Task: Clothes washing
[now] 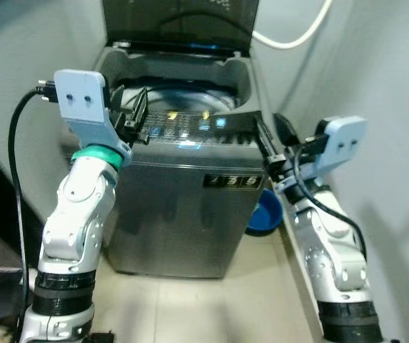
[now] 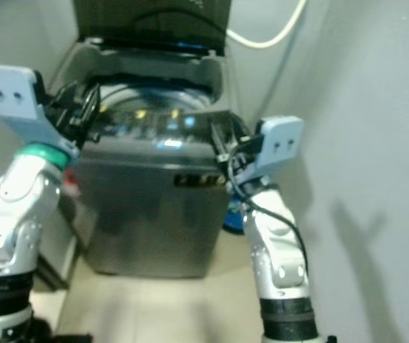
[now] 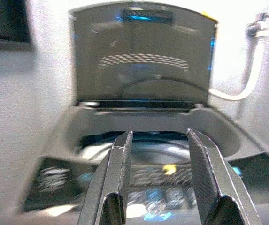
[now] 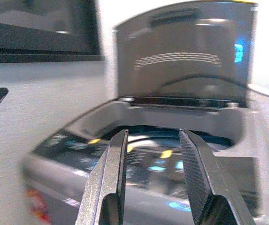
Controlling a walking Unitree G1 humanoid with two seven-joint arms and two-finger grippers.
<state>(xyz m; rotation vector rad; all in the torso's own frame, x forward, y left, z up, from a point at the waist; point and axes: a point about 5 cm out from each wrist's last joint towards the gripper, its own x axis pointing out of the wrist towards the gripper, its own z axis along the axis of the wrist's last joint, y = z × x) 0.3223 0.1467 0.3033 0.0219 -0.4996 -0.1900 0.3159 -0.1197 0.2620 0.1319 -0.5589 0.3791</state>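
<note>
Left eye view: both pincers, left pincer point(image 1: 134, 118) and right pincer point(image 1: 272, 139), spread apart beside the boxy grey washing machine point(image 1: 183, 214) (glossy lid point(image 1: 179, 25) raised).

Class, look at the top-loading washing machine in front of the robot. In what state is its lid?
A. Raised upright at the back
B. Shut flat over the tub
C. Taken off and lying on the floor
A: the lid stands upright behind the open tub of the washing machine.
</note>
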